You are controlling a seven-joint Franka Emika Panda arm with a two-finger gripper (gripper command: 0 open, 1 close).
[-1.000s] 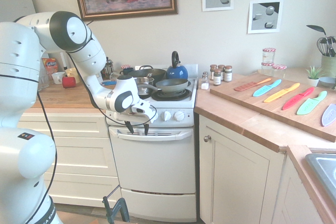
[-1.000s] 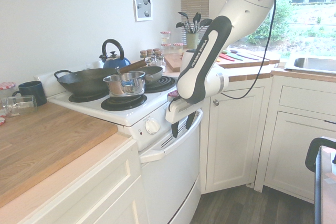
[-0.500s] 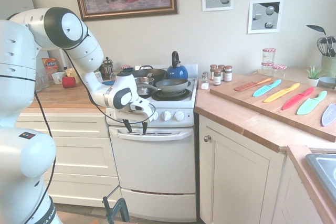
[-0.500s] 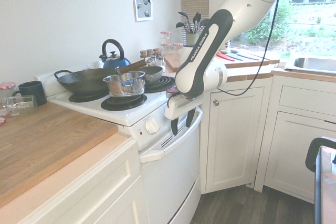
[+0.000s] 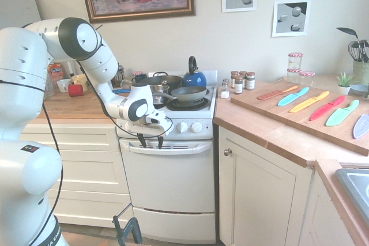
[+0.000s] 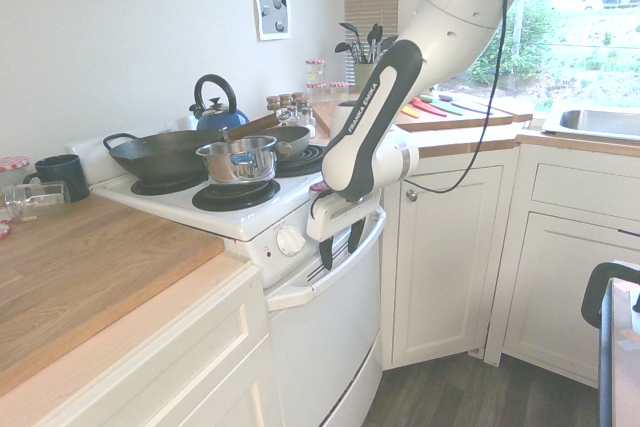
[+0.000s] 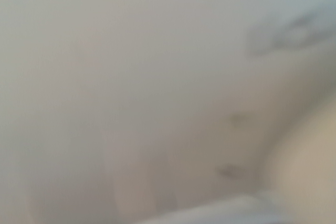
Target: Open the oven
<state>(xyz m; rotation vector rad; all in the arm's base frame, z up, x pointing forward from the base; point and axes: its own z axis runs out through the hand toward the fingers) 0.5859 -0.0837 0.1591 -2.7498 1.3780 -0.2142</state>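
Note:
The white oven [image 5: 167,184] stands between cream cabinets, with its drop-down door shut. Its wide bar handle [image 5: 180,147] runs along the top of the door, below the knobs [image 5: 190,126]. My gripper [image 5: 150,141] is open and points down at the left part of the handle, fingertips level with the bar. From the other side, the gripper [image 6: 340,245] hangs right at the handle [image 6: 372,235]; I cannot tell whether the fingers touch it. The wrist view is a white blur of the oven front [image 7: 131,103] from close by.
Pans [image 5: 187,93], a steel pot [image 6: 236,159] and a blue kettle [image 5: 194,76] sit on the white hob. A cream cabinet door with a round knob [image 5: 228,152] is to the right, with cream drawers [image 5: 75,159] to the left. Coloured knives lie on a board [image 5: 277,108].
The gripper has dropped slightly along the oven front toward the handle and the arm's elbow has shifted. The door has stayed shut and the fingers open.

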